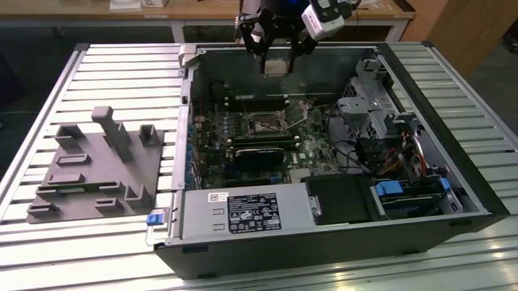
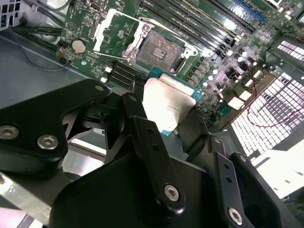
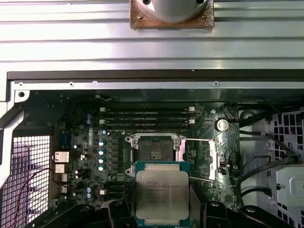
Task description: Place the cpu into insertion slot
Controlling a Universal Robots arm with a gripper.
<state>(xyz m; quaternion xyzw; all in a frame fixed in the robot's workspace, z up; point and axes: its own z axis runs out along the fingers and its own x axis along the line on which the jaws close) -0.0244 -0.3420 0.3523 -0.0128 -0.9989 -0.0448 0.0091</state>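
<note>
My gripper (image 1: pixel 276 68) hangs above the far side of the open computer case, shut on the cpu (image 1: pixel 276 65), a thin square chip with a pale silver face. In both wrist views the cpu (image 3: pixel 161 192) (image 2: pixel 168 104) sits flat between the black fingers (image 2: pixel 142 128). The insertion slot (image 1: pixel 265 126) lies below and nearer the exterior camera, on the green board in the middle of the case. Its shiny metal frame stands open around a dark centre (image 3: pixel 154 154) (image 2: pixel 161 47). The chip is held well above the board, apart from the socket.
The case walls (image 1: pixel 188 121) ring the board. Long memory slots (image 3: pixel 147 118) lie beside the socket, and a black card (image 1: pixel 259 154) sits on its near side. A drive cage and cables (image 1: pixel 380 121) fill the exterior view's right. A grey fixture (image 1: pixel 97 163) stands on the slatted table.
</note>
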